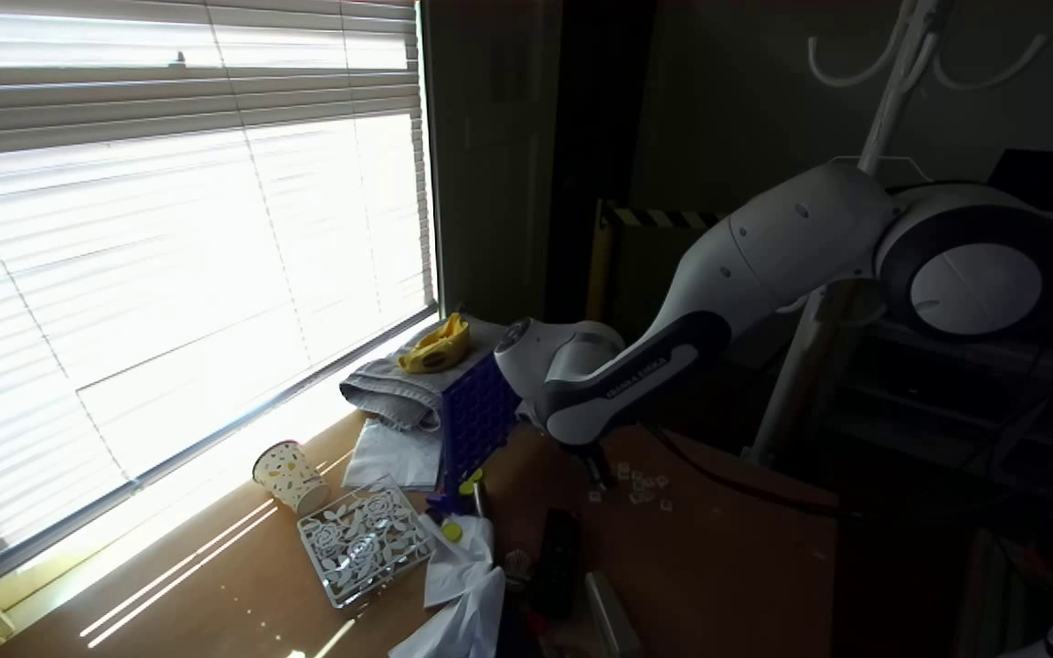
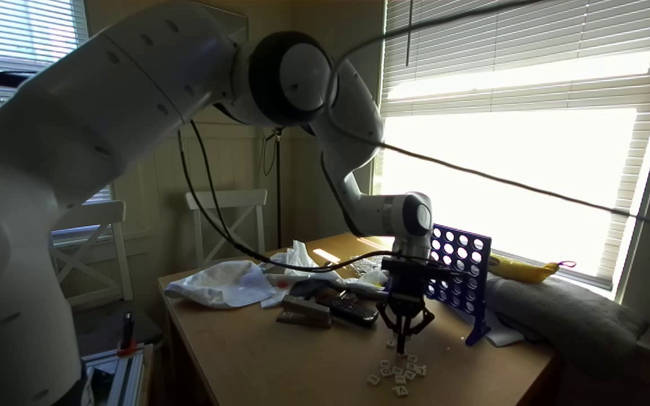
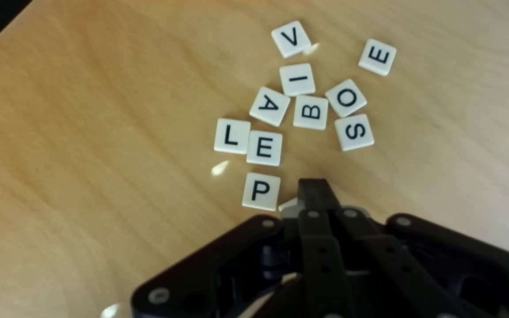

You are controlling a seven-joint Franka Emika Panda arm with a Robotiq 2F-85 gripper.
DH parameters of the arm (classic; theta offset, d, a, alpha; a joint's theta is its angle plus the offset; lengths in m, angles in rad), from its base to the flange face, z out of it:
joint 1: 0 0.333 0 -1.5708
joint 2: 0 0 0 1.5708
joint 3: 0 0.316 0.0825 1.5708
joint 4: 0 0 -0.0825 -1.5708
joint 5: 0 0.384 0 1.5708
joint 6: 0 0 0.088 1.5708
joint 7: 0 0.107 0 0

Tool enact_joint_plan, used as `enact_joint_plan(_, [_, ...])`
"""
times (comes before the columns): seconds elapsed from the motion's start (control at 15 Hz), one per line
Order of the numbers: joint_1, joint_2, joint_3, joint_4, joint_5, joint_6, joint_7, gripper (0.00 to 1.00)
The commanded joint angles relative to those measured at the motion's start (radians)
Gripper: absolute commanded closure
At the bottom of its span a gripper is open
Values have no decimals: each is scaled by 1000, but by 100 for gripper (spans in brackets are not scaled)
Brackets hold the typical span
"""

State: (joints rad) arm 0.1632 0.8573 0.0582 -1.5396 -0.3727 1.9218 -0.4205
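On the wooden table, the letter tiles lie flat in a loose group with faces upward, perhaps for easy reading, and the gripper points down at the edge of this group, clenched, with nothing visible between its fingers. The P tile is near these fingers, and they partly hide another tile, so I cannot tell whether they touch it. Farther out, the blue rack stands upright, seemingly supported by its foot, while the stapler rests apart and the folded grey towel bears the yellow pouch, probably as a soft base.
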Motion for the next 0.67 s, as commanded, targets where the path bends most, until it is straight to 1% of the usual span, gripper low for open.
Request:
enact_joint_plan(0.0, [5, 42, 11, 37, -40, -11, -33, 100])
enact_joint_plan(0.6, [22, 50, 16, 42, -85, -22, -81, 100])
